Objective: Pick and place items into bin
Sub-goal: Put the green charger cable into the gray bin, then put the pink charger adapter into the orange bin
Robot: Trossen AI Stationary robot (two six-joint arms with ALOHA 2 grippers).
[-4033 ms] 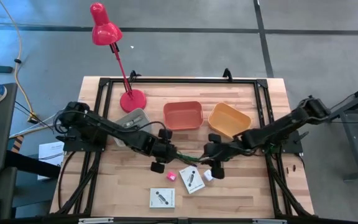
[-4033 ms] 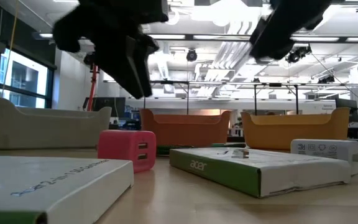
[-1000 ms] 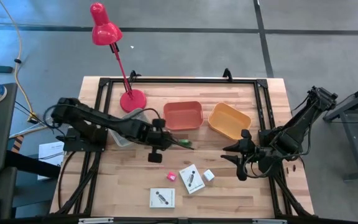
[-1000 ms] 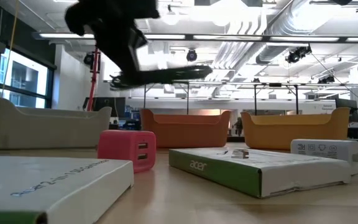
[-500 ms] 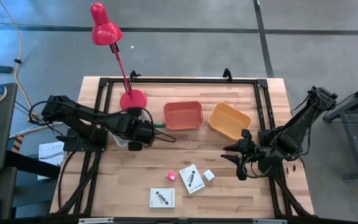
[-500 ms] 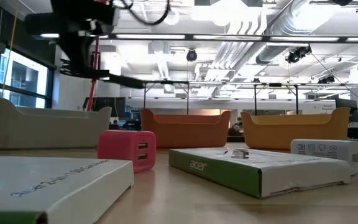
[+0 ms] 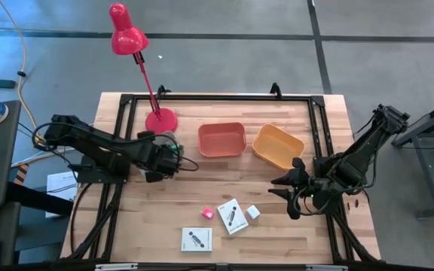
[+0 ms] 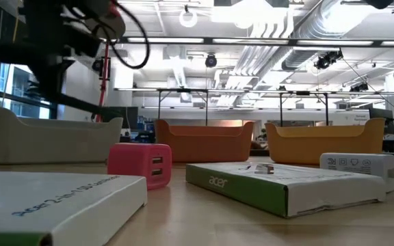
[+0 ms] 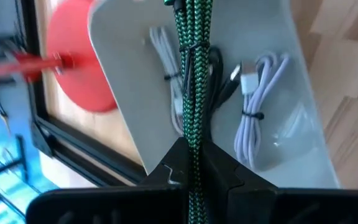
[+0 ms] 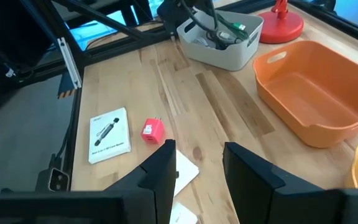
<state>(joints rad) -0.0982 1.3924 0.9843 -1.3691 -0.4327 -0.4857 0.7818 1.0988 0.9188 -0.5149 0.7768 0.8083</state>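
Observation:
My left gripper [image 7: 170, 153] hangs over the grey bin [image 9: 291, 93] at the table's left, beside the red lamp base, shut on a green-and-black braided cable [image 9: 194, 74]. White cable bundles [image 9: 257, 99] lie in that bin. My right gripper [image 7: 283, 190] waits partly open, high over the table's right side, touching nothing. A pink block [image 7: 207, 214], a small white block [image 7: 253, 212] and two white square cards [image 7: 232, 217] [image 7: 197, 239] lie flat on the wood near the front edge. My left gripper pinches the braided cable [image 9: 195, 146] between its two fingers. The cable runs straight out ahead along the fingers, over the grey bin's inside. Whether its far end touches the bin or the white cables there, I cannot tell.
An orange-red bin [image 7: 222, 139] and a yellow bin [image 7: 277, 145] stand at the far middle of the table. A red desk lamp [image 7: 160, 120] stands next to the grey bin. A black frame [image 7: 217, 98] rims the table. Bare wood lies between the two arms.
My left gripper has carried the braided cable from the table's middle toward the left and far edge, ending over the grey bin, and is now shut on it.

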